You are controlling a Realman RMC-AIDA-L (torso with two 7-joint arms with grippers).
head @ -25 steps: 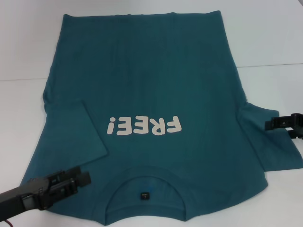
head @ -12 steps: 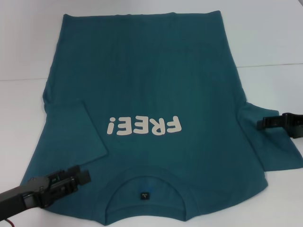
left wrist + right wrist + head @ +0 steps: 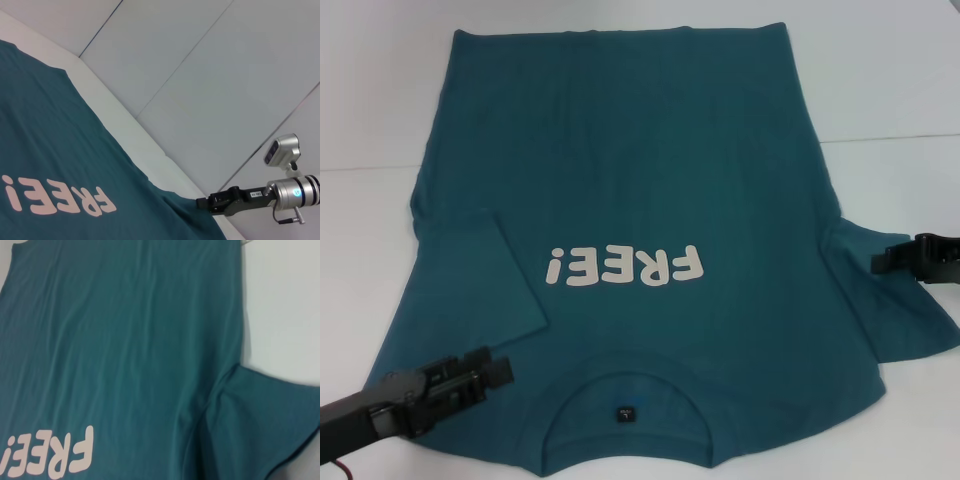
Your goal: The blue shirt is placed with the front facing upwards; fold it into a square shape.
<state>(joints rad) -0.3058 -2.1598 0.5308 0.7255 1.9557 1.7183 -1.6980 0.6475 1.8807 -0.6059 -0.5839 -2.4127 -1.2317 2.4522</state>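
Since the earlier frame the right gripper (image 3: 882,262), at the right edge of the head view, has drawn back a little toward the frame's edge; its tip now sits over the outer part of the shirt's spread sleeve, and I cannot tell whether its fingers are spread or pressed together. The left gripper (image 3: 492,369), in the lower left, has barely shifted and hangs over the shirt's shoulder area beside the collar; its fingers likewise cannot be read.

The blue shirt (image 3: 640,180) lies flat, front up, filling the middle of the frame, collar toward the bottom, cream "FREE!" lettering (image 3: 625,266) upside down. One sleeve is folded in at the left. It rests on a white table (image 3: 900,180), with a pale wall behind.
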